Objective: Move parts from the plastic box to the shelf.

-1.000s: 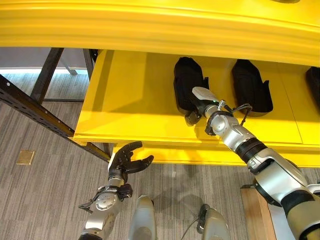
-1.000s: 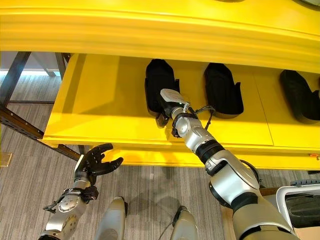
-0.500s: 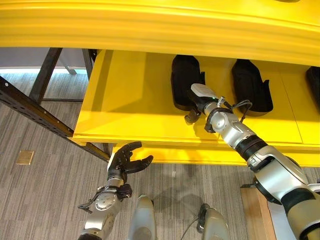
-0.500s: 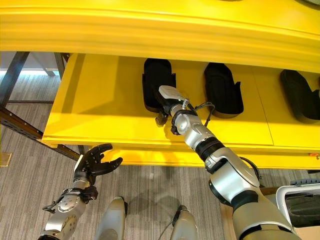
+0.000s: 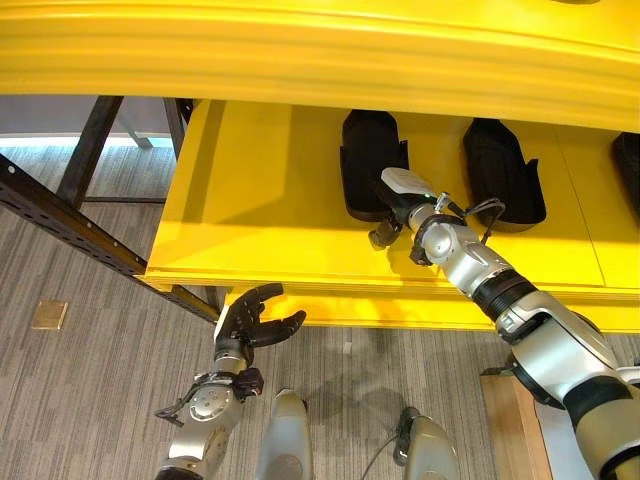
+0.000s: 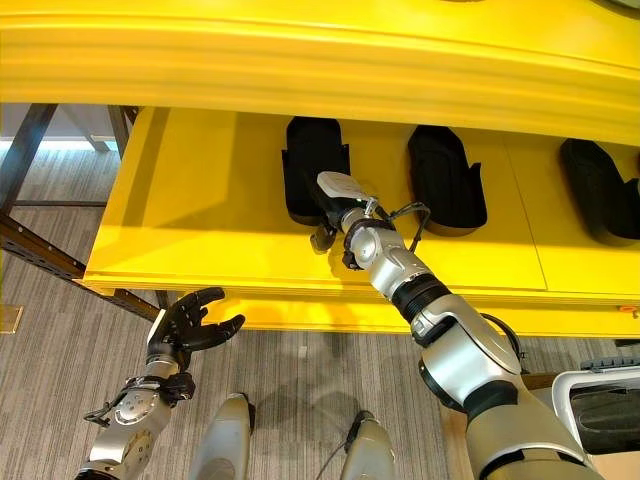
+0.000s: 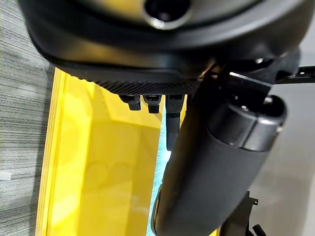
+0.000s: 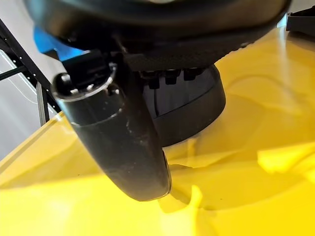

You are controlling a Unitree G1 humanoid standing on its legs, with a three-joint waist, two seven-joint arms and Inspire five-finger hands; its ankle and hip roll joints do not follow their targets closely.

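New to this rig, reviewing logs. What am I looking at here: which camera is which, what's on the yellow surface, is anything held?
It is a humanoid robot with two silver-grey arms ending in dark hands. The two wide pictures come from a stereo camera on its head, looking down. The two close ones come from cameras on its wrists.

The yellow shelf carries black parts in a row. The right hand reaches in against the near end of the leftmost part; its fingers are open and do not grip it. Another part lies to the right.

The left hand hangs below the shelf edge above the floor, fingers spread, holding nothing.
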